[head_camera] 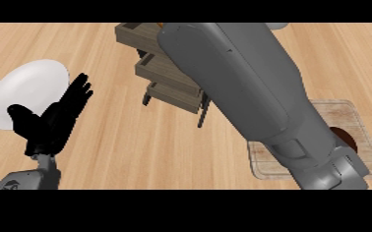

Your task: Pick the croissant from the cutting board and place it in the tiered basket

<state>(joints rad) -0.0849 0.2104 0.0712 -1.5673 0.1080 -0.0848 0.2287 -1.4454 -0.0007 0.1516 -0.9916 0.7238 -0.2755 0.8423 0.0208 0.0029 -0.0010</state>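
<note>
**Grey forearm hides the basket, and most of the croissant with it**

Grey casing fills the middle of your head view: the right forearm (247, 98) runs from the lower right corner up and over the tiered basket (163, 76), whose wooden trays show only along their left side. The right hand lies past the basket's top tray, out of sight, so you cannot tell whether it is open or curled round anything. The croissant shows only as an orange sliver at the basket's top tray, beside the forearm. It may be in that hidden hand or already in a tray, but this is a guess.

To the right of the basket, partly under the forearm, lies the cutting board (341, 115), pale and grained. A dark reddish-brown round thing (344, 136) sits on it, hard against the arm; too little shows to name it.

Left of the basket, the left hand (54, 118) rests with fingers straight and up, holding nothing. It overlaps the edge of a white plate (29, 86) further left.

The risk from here, as I judge it: the forearm sits right above the light, stacked trays, so a careless pull back could knock or tip the basket. Releasing blind, you might also miss the tray.
</note>
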